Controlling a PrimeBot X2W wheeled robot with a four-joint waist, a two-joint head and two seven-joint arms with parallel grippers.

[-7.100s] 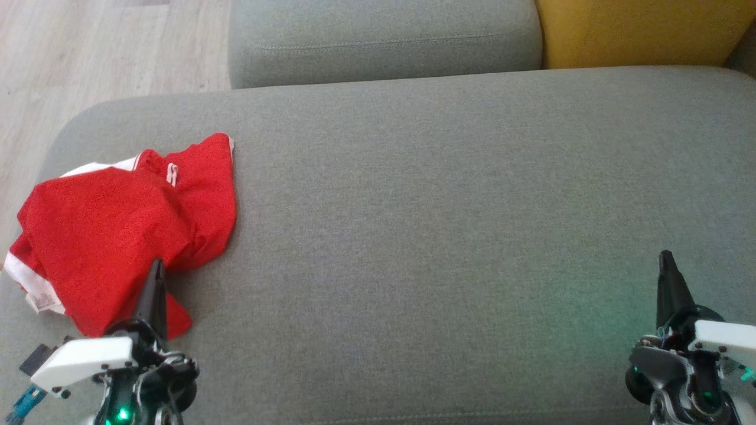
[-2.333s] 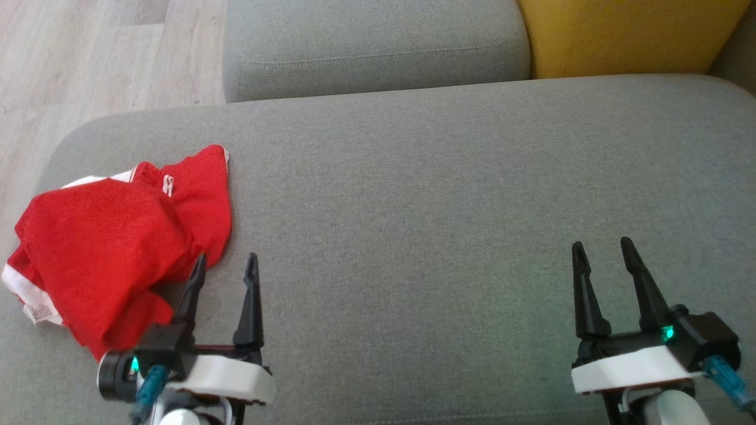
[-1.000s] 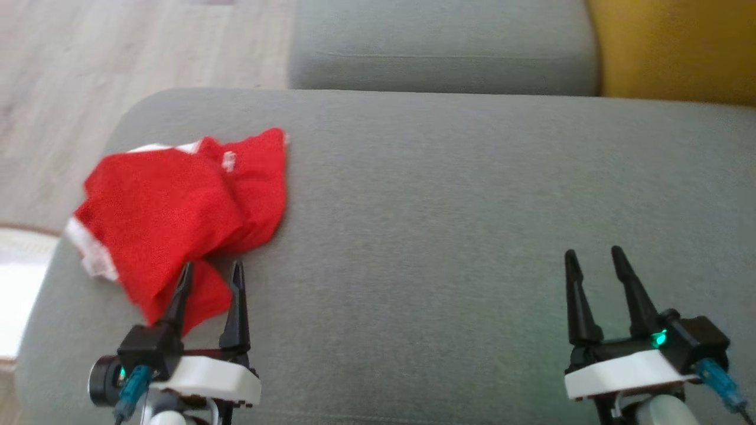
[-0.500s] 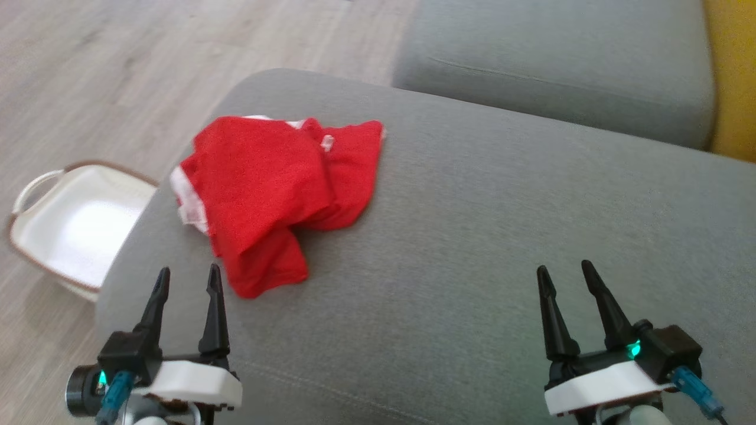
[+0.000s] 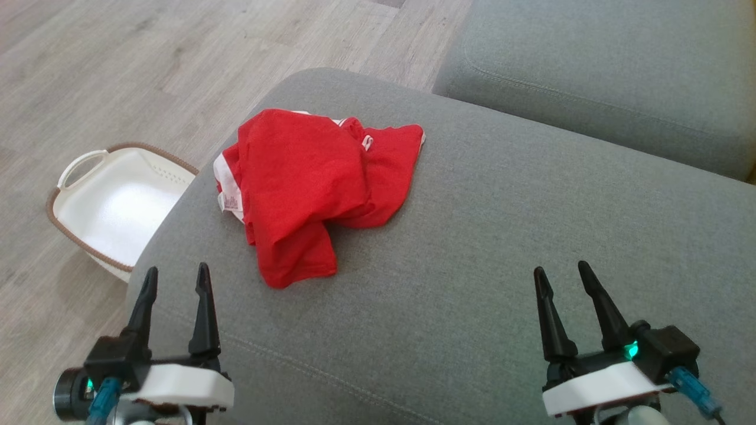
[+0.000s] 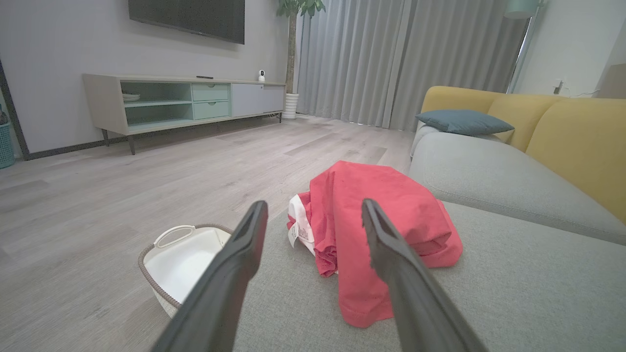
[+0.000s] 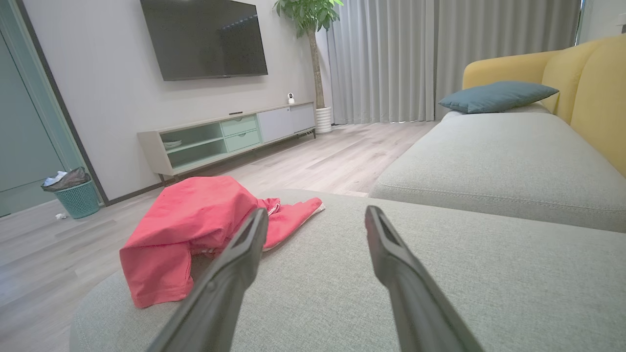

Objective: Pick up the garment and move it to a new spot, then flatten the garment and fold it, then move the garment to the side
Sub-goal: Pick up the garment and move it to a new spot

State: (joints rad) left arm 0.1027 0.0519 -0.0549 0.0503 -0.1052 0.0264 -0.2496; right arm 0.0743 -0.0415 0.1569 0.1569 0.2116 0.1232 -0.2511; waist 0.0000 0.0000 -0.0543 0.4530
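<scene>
Red garment (image 5: 307, 189) lay crumpled on grey sofa (image 5: 502, 248), left pincer (image 5: 175, 280) and right pincer (image 5: 561, 274) both gaped apart, empty, white basket (image 5: 118, 206) on floor.

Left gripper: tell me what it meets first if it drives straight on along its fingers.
Most likely the red garment. In the left wrist view its white-trimmed edge sits between the open left gripper's fingers, beyond a stretch of bare grey cushion. Depth and height are unclear, so it might only graze that edge.

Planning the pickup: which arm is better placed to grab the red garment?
Left, probably. The open left gripper sits close to the red garment, while the right gripper is farther across the cushion.
</scene>
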